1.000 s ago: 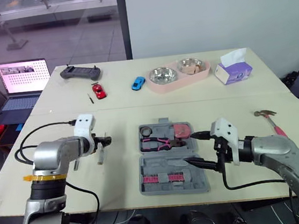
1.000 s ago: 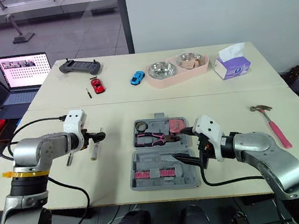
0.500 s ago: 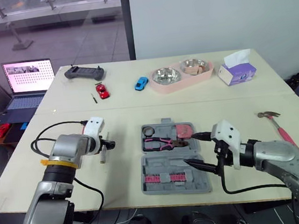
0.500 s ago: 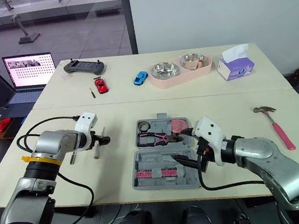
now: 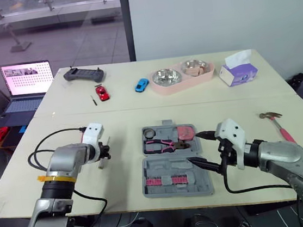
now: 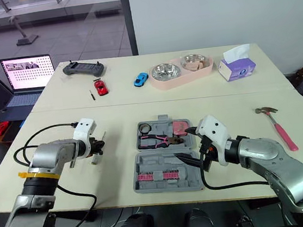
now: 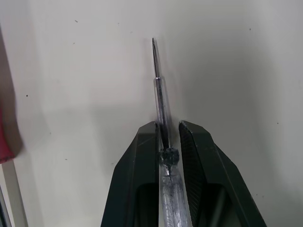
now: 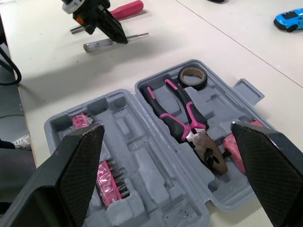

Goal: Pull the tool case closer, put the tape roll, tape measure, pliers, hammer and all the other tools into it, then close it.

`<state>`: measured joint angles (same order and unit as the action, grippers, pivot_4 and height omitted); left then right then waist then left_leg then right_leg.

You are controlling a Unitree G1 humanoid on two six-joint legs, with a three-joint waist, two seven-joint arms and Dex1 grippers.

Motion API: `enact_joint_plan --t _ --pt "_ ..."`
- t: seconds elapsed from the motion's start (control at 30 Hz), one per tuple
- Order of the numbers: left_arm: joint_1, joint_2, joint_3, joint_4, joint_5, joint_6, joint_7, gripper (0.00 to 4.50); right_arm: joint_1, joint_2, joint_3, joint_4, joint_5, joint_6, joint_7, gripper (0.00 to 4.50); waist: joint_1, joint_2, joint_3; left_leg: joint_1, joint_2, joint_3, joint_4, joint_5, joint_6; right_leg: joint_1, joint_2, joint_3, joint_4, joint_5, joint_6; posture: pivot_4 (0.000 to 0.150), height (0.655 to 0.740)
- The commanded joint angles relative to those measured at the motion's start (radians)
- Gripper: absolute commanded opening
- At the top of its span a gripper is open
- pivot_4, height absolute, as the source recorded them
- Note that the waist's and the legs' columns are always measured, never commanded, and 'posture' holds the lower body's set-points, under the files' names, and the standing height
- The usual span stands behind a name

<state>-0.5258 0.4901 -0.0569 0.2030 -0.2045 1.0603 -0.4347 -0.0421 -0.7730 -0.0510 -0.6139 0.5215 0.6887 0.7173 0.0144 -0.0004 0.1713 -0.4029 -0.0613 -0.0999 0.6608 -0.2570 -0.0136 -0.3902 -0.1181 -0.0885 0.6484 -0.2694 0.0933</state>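
Left wrist view: left fingers [image 7: 142, 156] pinch the screwdriver [image 7: 161, 94] flat on the table [image 7: 71, 71], likely to lift it; right fingers [image 8: 75, 165] gape over the case [image 8: 142, 161].

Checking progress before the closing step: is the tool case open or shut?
Open. The tool case lies spread flat, both halves face up, pliers and tape roll visible inside.

The tool case [image 8: 137, 152] is matt moulded plastic; left of it, a screwdriver [image 7: 162, 99] of clear glossy plastic, thin metal tip — beyond it, a shiny steel bowl [image 5: 166, 77].
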Motion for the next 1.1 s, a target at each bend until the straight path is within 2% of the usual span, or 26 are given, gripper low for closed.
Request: enact_joint_plan --t 0.03,0.07,0.17,0.33,0.37,0.57,0.8,1.1 --pt "0.077 -0.013 -0.039 0.016 0.008 -0.031 -0.028 0.76 -0.007 0.0 -0.027 -0.038 0.013 -0.003 -0.006 4.5 0.0 0.001 -0.001 0.0 0.0 0.001 0.0 0.0 0.0 0.0 0.0 0.0 0.0 0.0 0.0 0.15 0.74" --pt "0.085 -0.014 -0.037 0.014 0.009 -0.037 -0.028 0.76 -0.007 0.0 -0.028 -0.038 0.013 -0.002 -0.008 4.5 0.0 0.002 -0.001 0.0 0.0 0.001 0.0 0.0 0.0 0.0 0.0 0.001 0.0 0.0 0.0 0.15 0.74" --pt "0.118 -0.008 -0.041 -0.009 0.021 -0.083 -0.031 1.63 -0.006 0.005 -0.033 -0.038 0.018 0.001 -0.017 4.5 0.0 0.002 -0.002 0.0 0.0 0.001 0.0 0.0 0.0 0.0 0.0 0.001 0.0 0.0 0.0 0.15 0.74" --pt "0.154 -0.022 0.004 -0.061 0.011 -0.094 -0.013 4.1 -0.012 0.005 -0.034 -0.033 0.027 0.007 -0.024 4.5 -0.001 0.005 -0.003 0.001 0.0 0.002 0.0 0.0 0.0 0.0 0.0 0.002 0.0 0.0 0.0 0.15 0.74" --pt "0.158 -0.024 0.009 -0.069 0.011 -0.094 -0.012 4.47 -0.013 0.005 -0.034 -0.033 0.029 0.008 -0.025 4.5 -0.001 0.005 -0.003 0.002 0.001 0.003 -0.001 0.0 0.0 0.0 0.0 0.002 0.0 0.0 0.0 0.15 0.74" --pt "0.223 -0.052 0.06 -0.132 0.006 -0.092 0.04 4.47 -0.031 -0.006 -0.037 -0.022 0.028 0.013 -0.019 4.5 -0.004 0.003 -0.003 0.012 0.003 0.015 -0.011 0.0 0.0 0.001 0.0 0.011 -0.001 -0.003 0.005 0.15 0.74" --pt "0.264 -0.091 0.084 -0.122 0.02 -0.19 0.089 4.47 -0.046 -0.002 -0.04 -0.012 0.028 0.018 -0.017 4.5 -0.002 0.003 -0.003 0.012 0.003 0.017 -0.013 0.0 0.0 -0.001 0.001 0.017 -0.001 -0.001 0.001 0.15 0.74" --pt "0.298 -0.162 0.16 -0.122 0.023 -0.26 0.21 4.47 -0.062 -0.03 -0.05 0.004 0.027 0.023 0.011 4.5 -0.003 0.002 -0.003 0.013 0.005 0.018 -0.012 0.0 0.0 -0.001 0.002 0.018 -0.001 -0.003 0.005 0.15 0.74"
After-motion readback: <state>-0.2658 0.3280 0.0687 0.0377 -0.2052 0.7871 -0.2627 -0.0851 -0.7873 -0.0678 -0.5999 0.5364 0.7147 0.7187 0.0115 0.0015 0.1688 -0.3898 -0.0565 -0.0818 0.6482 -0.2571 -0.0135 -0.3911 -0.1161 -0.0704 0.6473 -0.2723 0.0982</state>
